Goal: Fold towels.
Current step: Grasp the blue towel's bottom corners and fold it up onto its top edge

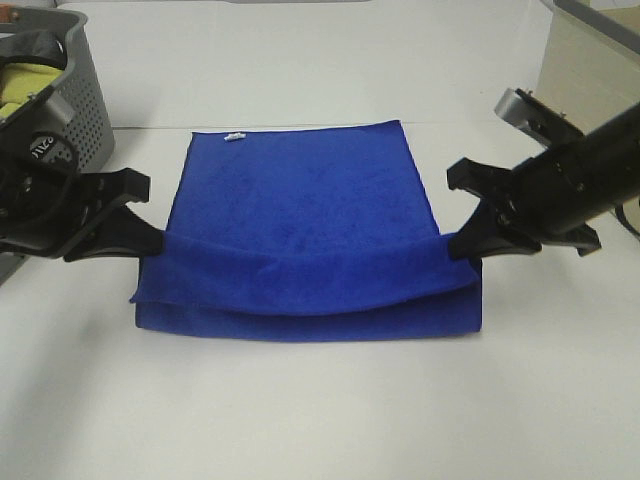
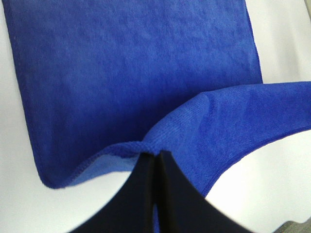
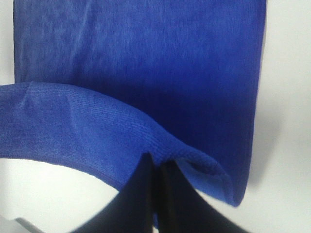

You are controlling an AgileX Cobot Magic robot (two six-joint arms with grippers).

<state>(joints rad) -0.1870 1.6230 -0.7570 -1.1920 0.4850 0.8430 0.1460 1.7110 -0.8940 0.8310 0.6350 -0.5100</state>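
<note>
**A:** Where is the towel (image 1: 300,200) sitting?

**B:** It's lying mid-table, long axis running from near edge to far edge. The far part is lying flat on the table (image 1: 320,420), with the white tag (image 1: 234,137) showing on the far short edge. The near part is doubling back over itself, fold facing the near edge.

**A:** Left gripper (image 1: 152,243)?

**B:** It's clamping tight on the left corner of the raised edge. In the left wrist view the fingers (image 2: 136,194) are meeting at the tips and pinching the hem between them.

**A:** Right gripper (image 1: 457,245)?

**B:** It's mirroring that, pressing closed on the right corner of the same edge. In the right wrist view the fingers (image 3: 177,194) are meeting on the cloth, and the corner is bunching over the tips.

**A:** And the span between them?

**B:** The raised edge is hanging across the towel's width, sagging slightly in the middle. Can't tell whether the sag is touching the layer below. Both corners are riding clear of the table.

**A:** Anything else on the table?

**B:** A grey perforated basket (image 1: 85,100) is sitting at the far left corner, apart from the towel, with a yellow cloth (image 1: 22,85) showing inside it.
</note>
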